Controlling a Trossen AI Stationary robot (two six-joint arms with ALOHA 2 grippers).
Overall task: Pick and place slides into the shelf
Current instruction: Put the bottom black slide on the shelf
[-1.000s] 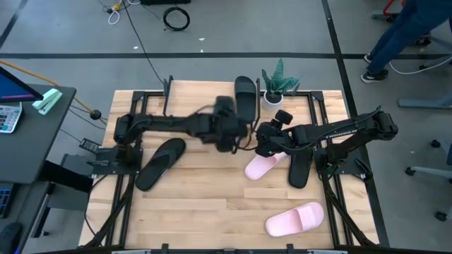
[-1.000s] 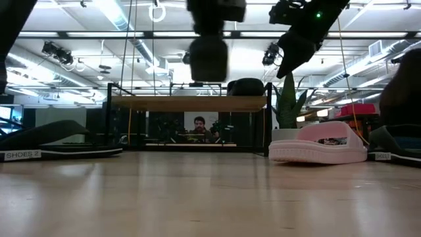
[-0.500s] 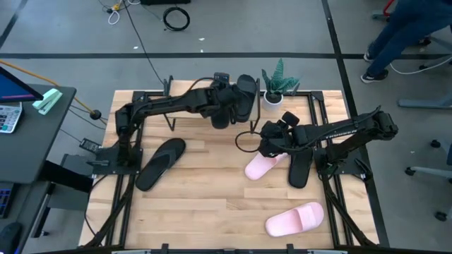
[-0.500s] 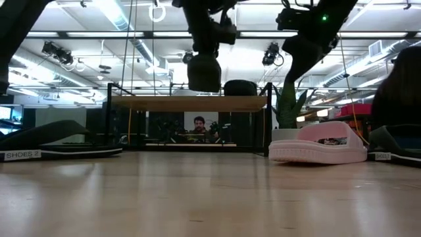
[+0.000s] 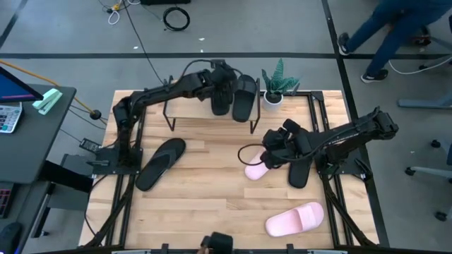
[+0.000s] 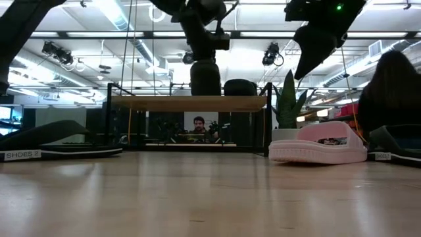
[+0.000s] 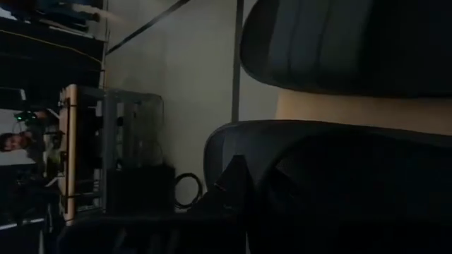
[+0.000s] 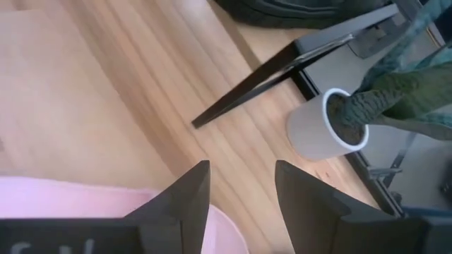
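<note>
My left gripper (image 5: pixel 220 79) is shut on a black slide (image 5: pixel 222 99) over the shelf (image 6: pixel 189 103) at the table's far edge. Beside it, a second black slide (image 5: pixel 244 97) lies sole down on the shelf top. In the low view the held slide (image 6: pixel 205 79) reaches down to the plank. My right gripper (image 5: pixel 274 152) is open above the heel end of a pale pink slide (image 5: pixel 257 168), which lies on the table. The right wrist view shows its fingers (image 8: pixel 240 194) apart, with the pink slide (image 8: pixel 70 201) below. My left gripper holds the black slide from above, its fingers slanting down. The slide itself (image 7: pixel 339 190) covers the lower right of the left wrist view and hides the place of contact. The slide lies lengthwise, near to far, beside the other slide. Its underside (image 6: pixel 205 93) is at the shelf top.
A black slide (image 5: pixel 159 162) lies at the table's left, another (image 5: pixel 299 171) under my right arm, and a second pink slide (image 5: pixel 295 219) near the front edge. A potted plant (image 5: pixel 277 88) stands right of the shelf. A person (image 5: pixel 395 28) walks beyond the table.
My left gripper has carried the black slide from over the table's middle toward the far edge. It has brought the slide across to the shelf top, left of the other black slide. My right gripper has shifted a little toward the near edge, staying open above the pink slide.
</note>
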